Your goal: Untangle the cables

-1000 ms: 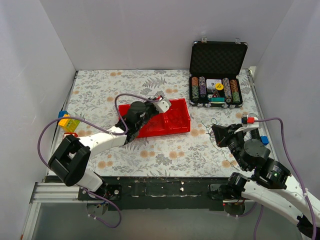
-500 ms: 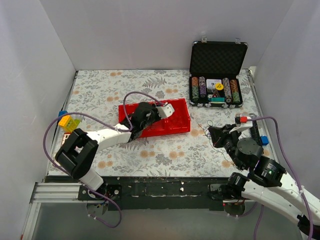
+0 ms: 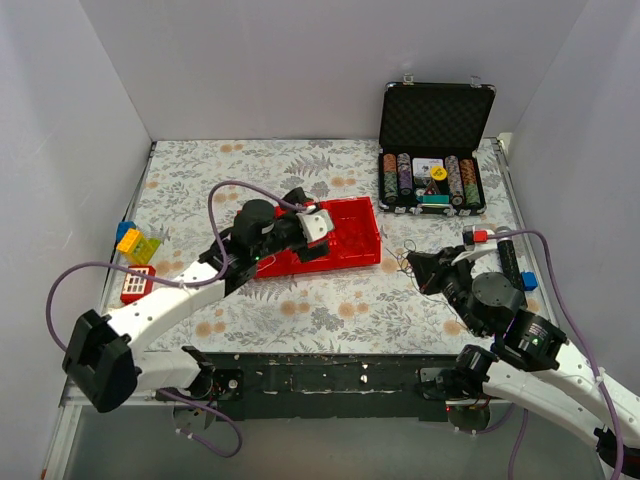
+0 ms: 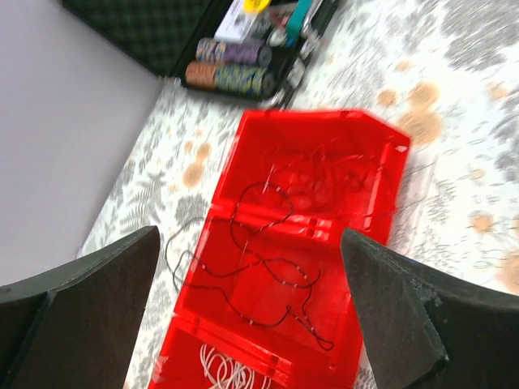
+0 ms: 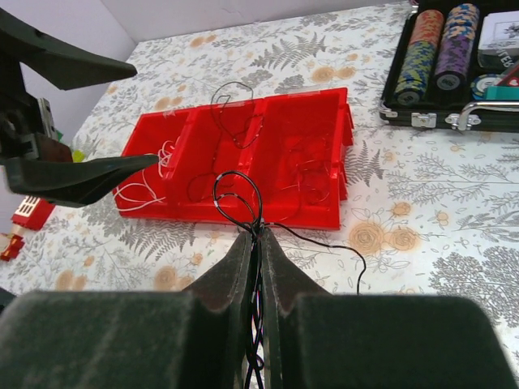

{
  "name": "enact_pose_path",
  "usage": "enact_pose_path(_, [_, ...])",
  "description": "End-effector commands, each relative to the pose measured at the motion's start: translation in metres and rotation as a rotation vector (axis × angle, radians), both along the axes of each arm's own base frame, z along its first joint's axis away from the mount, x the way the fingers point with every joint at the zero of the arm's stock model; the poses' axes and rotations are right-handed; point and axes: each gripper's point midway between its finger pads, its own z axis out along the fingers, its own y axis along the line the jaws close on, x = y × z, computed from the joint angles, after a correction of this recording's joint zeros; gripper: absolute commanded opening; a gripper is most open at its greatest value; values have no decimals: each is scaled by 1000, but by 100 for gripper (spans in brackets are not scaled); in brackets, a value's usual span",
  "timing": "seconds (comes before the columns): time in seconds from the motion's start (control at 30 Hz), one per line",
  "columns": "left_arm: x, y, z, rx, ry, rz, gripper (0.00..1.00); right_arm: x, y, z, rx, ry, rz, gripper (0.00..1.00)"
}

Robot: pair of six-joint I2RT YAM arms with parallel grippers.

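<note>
A red tray (image 3: 355,240) with three compartments lies mid-table. My left gripper (image 4: 249,235) hangs open above it, with nothing between the fingers. Below it a thin black cable (image 4: 268,267) snakes through the middle compartment. A white cable (image 4: 223,369) is coiled in the nearest one, and fine red wires (image 4: 324,170) lie in the far one. My right gripper (image 5: 256,233) is shut on a bundle of black and red cables (image 5: 235,190) that loops out past its tips, to the right of the tray (image 5: 308,215). One black strand (image 5: 340,247) trails to the right.
An open poker chip case (image 3: 433,150) stands at the back right. Toy blocks (image 3: 135,243) and a red and white piece (image 3: 137,284) lie at the left edge, and a blue block (image 3: 528,281) at the right. White walls enclose the table.
My left gripper has opened over the tray, and its arm has swung out to the left. My right gripper has crept slightly left, still shut on its bundle.
</note>
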Motion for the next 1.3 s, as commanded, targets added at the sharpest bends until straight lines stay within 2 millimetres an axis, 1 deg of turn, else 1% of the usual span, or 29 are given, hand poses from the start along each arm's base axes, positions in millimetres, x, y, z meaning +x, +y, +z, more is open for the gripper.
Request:
enact_pose_path(0.0, [-51,-11,12,-44,12,-236,96,-4,19,26,70,-49,89,1])
enact_pose_path(0.07, [-69,-17,26,-86,6,-325,98,-7,26,29,71,-49,129,1])
enact_pose_path(0.13, [-87,-26,44,-129,1,-419,98,-9,33,33,91,-52,157,1])
enact_pose_path(0.17, [-99,-30,41,-122,26,-467,98,-10,37,36,104,-61,174,1])
enact_pose_path(0.2, [-108,-34,46,-125,19,-503,98,-12,41,40,125,-67,195,1])
enact_pose_path(0.33, [-138,-52,44,-107,9,-614,97,-19,65,62,212,-106,299,1])
enact_pose_path(0.37, [-140,-53,40,-101,14,-621,97,-20,71,66,221,-110,325,1])
enact_pose_path(0.4, [-144,-57,40,-103,9,-633,96,-21,77,73,242,-125,347,1])
enact_pose_path(0.47, [-142,-62,49,-134,-25,-628,93,-22,88,78,254,-125,386,1])
enact_pose_path(0.53, [-138,-67,58,-162,-46,-605,85,-22,97,80,256,-114,415,1])
enact_pose_path(0.57, [-137,-68,62,-168,-52,-602,78,-22,100,80,254,-113,422,1])
enact_pose_path(0.63, [-135,-69,64,-168,-54,-599,62,-22,104,79,254,-107,436,1])
enact_pose_path(0.67, [-135,-69,63,-167,-54,-598,53,-22,105,79,255,-106,438,1])
enact_pose_path(0.73, [-132,-68,57,-159,-51,-584,43,-22,107,78,257,-105,442,1])
enact_pose_path(0.8, [-131,-69,54,-156,-44,-576,41,-23,108,79,265,-104,451,1])
enact_pose_path(0.87, [-129,-69,52,-155,-41,-571,35,-24,109,78,266,-103,456,1])
enact_pose_path(0.93, [-126,-70,51,-155,-49,-561,21,-24,108,78,264,-103,451,1])
enact_pose_path(0.97, [-124,-70,55,-161,-65,-551,12,-23,106,78,262,-104,444,2])
enact_pose_path(1.0, [-120,-69,58,-168,-74,-530,4,-23,104,78,255,-103,436,7])
enact_pose_path(1.03, [-117,-68,64,-177,-88,-510,0,-21,100,78,249,-105,418,10])
enact_pose_path(1.1, [-115,-65,74,-187,-111,-492,0,-20,90,77,231,-110,386,14])
enact_pose_path(1.13, [-116,-63,78,-189,-126,-491,0,-20,85,78,228,-116,368,18])
enact_pose_path(1.17, [-117,-61,82,-194,-139,-491,0,-20,79,79,223,-125,352,19])
enact_pose_path(1.2, [-120,-59,85,-197,-146,-494,0,-19,73,73,201,-112,331,19])
enact_pose_path(1.27, [-122,-55,91,-201,-153,-491,0,-18,64,69,181,-108,302,20])
